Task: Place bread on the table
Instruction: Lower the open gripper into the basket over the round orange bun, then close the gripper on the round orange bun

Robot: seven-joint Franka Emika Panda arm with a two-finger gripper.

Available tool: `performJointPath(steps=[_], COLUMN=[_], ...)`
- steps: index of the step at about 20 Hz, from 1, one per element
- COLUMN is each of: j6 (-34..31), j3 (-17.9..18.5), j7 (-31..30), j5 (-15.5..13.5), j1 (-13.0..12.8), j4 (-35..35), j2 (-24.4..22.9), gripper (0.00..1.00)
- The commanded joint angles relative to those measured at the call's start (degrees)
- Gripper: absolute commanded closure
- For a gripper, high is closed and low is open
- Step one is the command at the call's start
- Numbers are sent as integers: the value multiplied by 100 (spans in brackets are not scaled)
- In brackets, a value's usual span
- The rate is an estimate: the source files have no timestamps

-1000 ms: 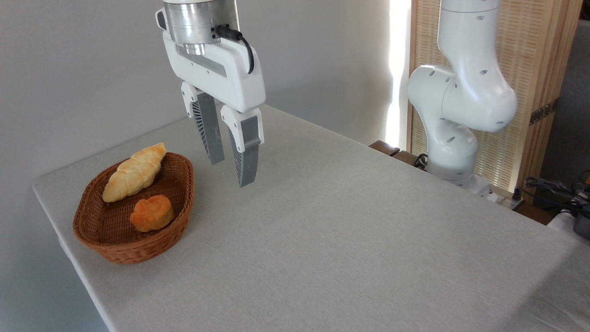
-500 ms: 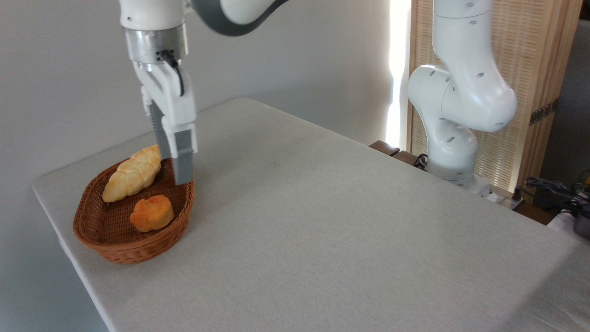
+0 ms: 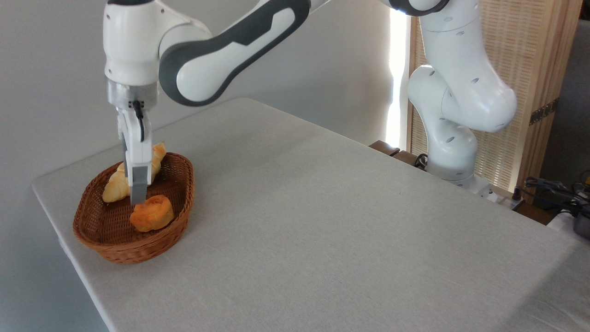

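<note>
The bread (image 3: 152, 219), a small round orange bun, lies in the front part of the brown wicker basket (image 3: 115, 254) at the left end of the table (image 3: 322, 221). My gripper (image 3: 137, 201) points down at a tilt into the basket, its tips just above the bun's back left edge and apart from it. It is turned so that one finger (image 3: 138, 182) hides most of the other. The jaws look open, and nothing is held between them.
A longer pale-yellow twisted loaf (image 3: 112, 188) lies at the back of the basket, partly behind the gripper. The basket sits close to the table's left edge. The arm's white base (image 3: 454, 152) stands beyond the far right edge, with cables (image 3: 553, 186) beside it.
The gripper has swung left from above the bare cloth to over the basket, turned about its axis, and come down to just above the bun. The breads and basket have not moved.
</note>
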Motion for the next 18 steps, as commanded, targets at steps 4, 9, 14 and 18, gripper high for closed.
performJointPath(steps=[4,9,14,18], j6=[161,187,416,425], j3=[-90,-178,-178,-178], j7=[171,162,162,188], j5=[640,790,790,824], j1=[37,37,37,37], j4=[-486,-548,-548,-548], j2=[-86,28,64,72], gripper=[0,0,60,71])
